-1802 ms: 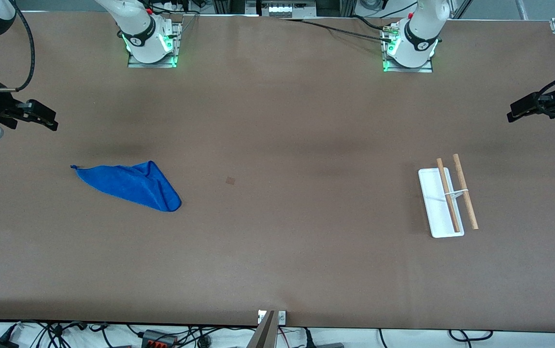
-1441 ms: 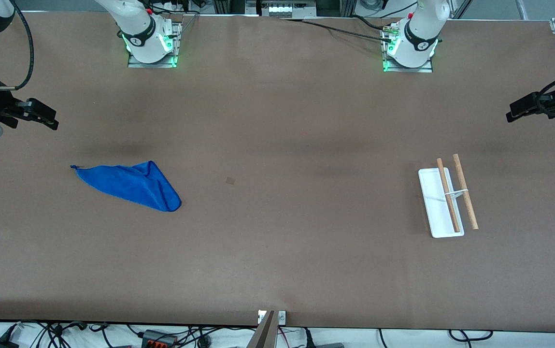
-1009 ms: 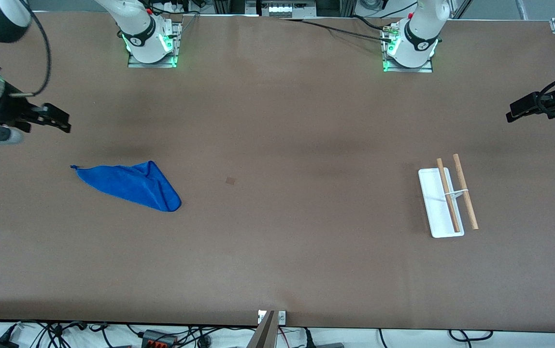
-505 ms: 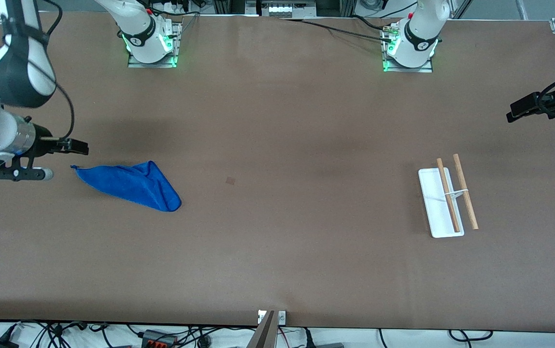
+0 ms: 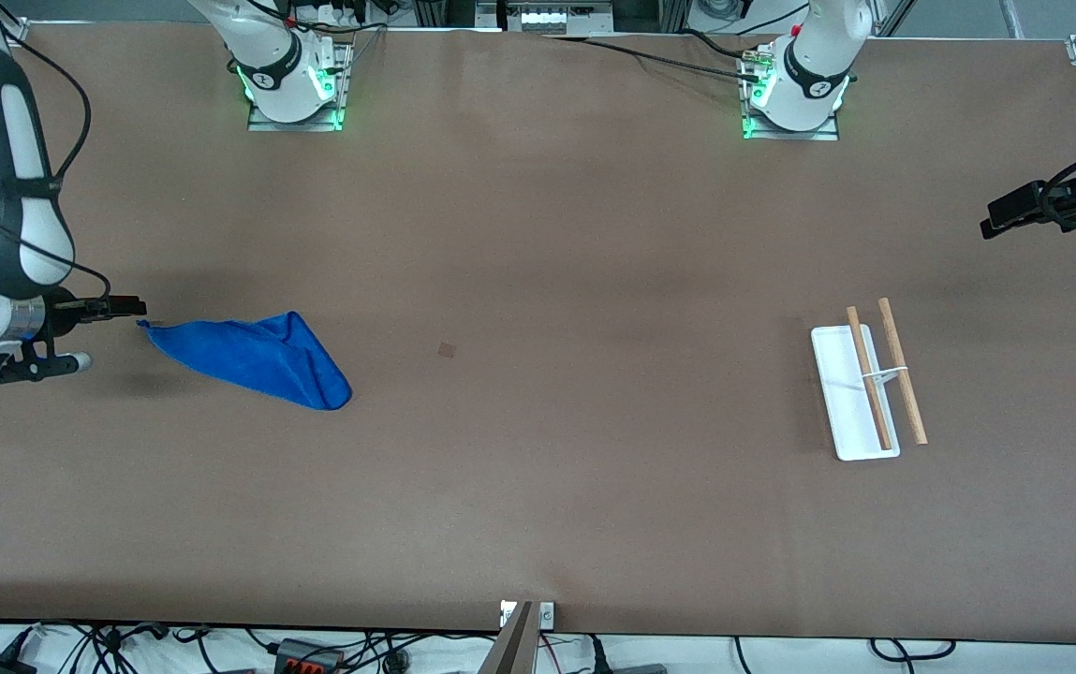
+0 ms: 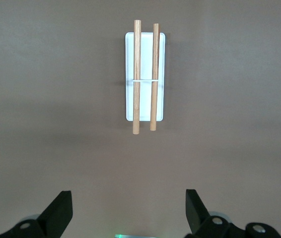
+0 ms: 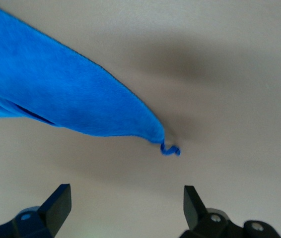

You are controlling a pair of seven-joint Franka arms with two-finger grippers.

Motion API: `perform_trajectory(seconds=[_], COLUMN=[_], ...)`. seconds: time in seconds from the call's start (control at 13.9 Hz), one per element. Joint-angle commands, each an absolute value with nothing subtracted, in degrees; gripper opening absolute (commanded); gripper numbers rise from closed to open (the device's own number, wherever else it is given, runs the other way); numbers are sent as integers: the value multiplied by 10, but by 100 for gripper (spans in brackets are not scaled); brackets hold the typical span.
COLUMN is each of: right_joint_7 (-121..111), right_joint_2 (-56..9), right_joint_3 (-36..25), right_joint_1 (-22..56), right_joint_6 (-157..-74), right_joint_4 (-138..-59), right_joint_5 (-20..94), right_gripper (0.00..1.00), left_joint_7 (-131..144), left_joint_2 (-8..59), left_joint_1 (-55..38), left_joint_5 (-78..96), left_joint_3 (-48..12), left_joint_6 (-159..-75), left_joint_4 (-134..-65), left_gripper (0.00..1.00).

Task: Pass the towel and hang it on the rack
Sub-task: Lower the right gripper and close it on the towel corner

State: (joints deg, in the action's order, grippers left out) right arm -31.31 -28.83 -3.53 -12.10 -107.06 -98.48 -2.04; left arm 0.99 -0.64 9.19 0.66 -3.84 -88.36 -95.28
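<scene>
Right gripper (image 7: pixel 123 206) spread wide, just beside the towel (image 5: pixel 252 358) corner loop. Left gripper (image 6: pixel 128 210) wide too, waiting above the rack (image 5: pixel 861 388).

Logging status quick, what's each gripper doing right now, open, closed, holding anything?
Right gripper: open, empty, at the blue towel's loop corner.
Left gripper: open, empty, waiting near the rack.

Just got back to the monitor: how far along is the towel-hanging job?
Nothing is finished. The towel lies flat on the table toward the right arm's end, and the rack has bare rods. In hand: the right hand, open, is at the towel's looped corner, not gripping. The left hand, open, waits near the rack. Left: grasp, pass, hang.
</scene>
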Motion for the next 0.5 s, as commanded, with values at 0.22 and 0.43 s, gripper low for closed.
perform_trajectory(seconds=[0.22,0.43], right_joint_7=[-557,-620], right_joint_2=[-364,-381], right_joint_3=[-29,-29], right_joint_1=[-124,-125], right_joint_6=[-1092,-1092], right_joint_4=[-948,-951], right_joint_5=[-21,-24], right_gripper=[100,92], left_joint_7=[-1,-1], left_joint_2=[3,3], left_joint_1=[98,98], left_joint_5=[21,21], left_joint_3=[-39,-38], left_joint_6=[-876,-876], left_joint_4=[-934,-934], left_gripper=[100,100])
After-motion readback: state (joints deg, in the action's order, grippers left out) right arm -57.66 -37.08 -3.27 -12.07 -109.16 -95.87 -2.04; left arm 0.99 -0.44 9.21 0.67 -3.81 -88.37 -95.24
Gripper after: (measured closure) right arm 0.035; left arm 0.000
